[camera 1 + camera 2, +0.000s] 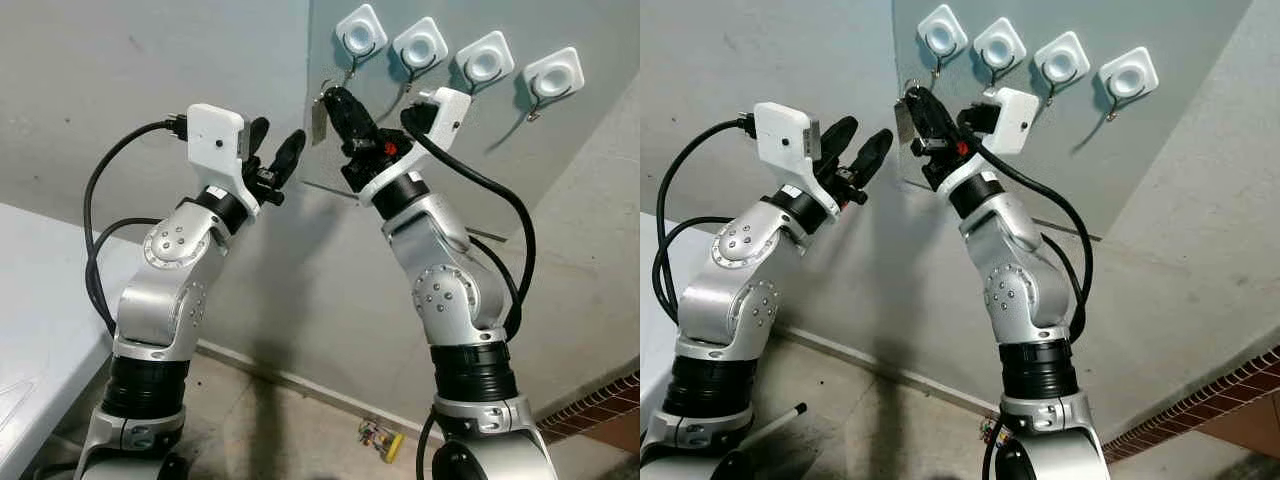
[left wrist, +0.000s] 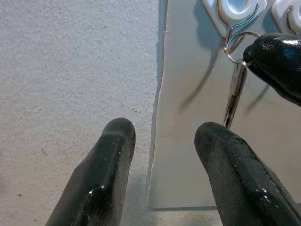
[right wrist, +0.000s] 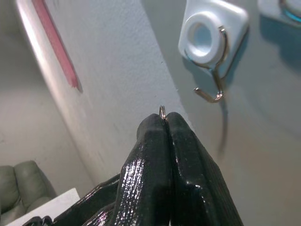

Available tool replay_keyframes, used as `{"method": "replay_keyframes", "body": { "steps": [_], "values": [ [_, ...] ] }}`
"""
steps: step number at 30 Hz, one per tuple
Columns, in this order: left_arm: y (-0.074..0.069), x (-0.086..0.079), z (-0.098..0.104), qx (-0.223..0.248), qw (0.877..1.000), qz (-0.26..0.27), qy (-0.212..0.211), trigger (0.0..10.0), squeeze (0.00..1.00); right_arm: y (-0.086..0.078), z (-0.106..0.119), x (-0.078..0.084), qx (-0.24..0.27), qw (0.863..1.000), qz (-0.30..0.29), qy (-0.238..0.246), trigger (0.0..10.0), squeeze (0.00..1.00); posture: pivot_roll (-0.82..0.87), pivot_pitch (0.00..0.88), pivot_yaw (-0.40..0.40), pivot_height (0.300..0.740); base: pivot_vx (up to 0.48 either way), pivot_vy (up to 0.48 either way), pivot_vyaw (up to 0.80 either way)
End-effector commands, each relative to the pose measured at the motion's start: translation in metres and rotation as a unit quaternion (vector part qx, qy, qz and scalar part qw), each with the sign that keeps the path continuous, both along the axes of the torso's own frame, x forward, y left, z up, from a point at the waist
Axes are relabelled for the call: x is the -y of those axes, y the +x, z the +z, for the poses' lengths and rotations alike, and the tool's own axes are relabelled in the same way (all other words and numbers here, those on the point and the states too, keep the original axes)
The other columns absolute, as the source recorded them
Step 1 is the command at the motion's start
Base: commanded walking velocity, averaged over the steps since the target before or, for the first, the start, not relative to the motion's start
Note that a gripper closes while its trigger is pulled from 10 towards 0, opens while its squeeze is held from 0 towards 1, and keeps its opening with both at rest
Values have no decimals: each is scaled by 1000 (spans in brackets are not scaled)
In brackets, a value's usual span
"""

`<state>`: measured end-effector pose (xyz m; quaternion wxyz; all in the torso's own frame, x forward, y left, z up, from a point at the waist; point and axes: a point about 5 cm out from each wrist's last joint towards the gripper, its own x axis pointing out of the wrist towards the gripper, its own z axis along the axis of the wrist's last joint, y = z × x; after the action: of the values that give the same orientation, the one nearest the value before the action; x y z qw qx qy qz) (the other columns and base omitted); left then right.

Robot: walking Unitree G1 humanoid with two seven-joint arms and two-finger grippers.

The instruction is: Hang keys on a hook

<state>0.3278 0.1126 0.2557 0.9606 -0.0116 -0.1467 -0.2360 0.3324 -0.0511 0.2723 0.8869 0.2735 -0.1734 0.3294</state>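
Observation:
A row of white square wall hooks is mounted on a grey panel; the leftmost hook has a bent wire prong. My right gripper is raised just below that hook and shut on a small key ring. A silver key dangles from the ring. In the left wrist view the ring sits right at the prong's tip; I cannot tell whether it is threaded on. My left gripper is held up open and empty, just left of the key.
Three more hooks continue to the right along the panel. A white tabletop lies at lower left. A small colourful object rests on the floor by the wall. Brickwork shows at lower right.

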Motion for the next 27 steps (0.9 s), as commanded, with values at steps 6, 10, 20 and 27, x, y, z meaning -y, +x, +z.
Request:
{"method": "replay_keyframes", "body": {
  "steps": [6,10,20,27],
  "values": [
    [1,0,6,8,1000,1,0,10000,0,1,16,-9,-5,998,5,59,10000,0,-14,89,-50,740,0,0,0],
    [1,0,6,8,1000,1,0,10000,0,2,17,-9,-5,998,-1,58,10000,0,-15,89,-49,740,0,0,0],
    [0,1,7,9,1000,2,-1,10000,0,4,23,-12,5,998,5,58,10000,0,-10,92,-51,740,0,0,0],
    [0,0,6,7,1000,2,-1,10000,0,6,23,-12,0,998,-1,67,10000,0,-10,95,-51,740,0,0,0]
  ]
}}
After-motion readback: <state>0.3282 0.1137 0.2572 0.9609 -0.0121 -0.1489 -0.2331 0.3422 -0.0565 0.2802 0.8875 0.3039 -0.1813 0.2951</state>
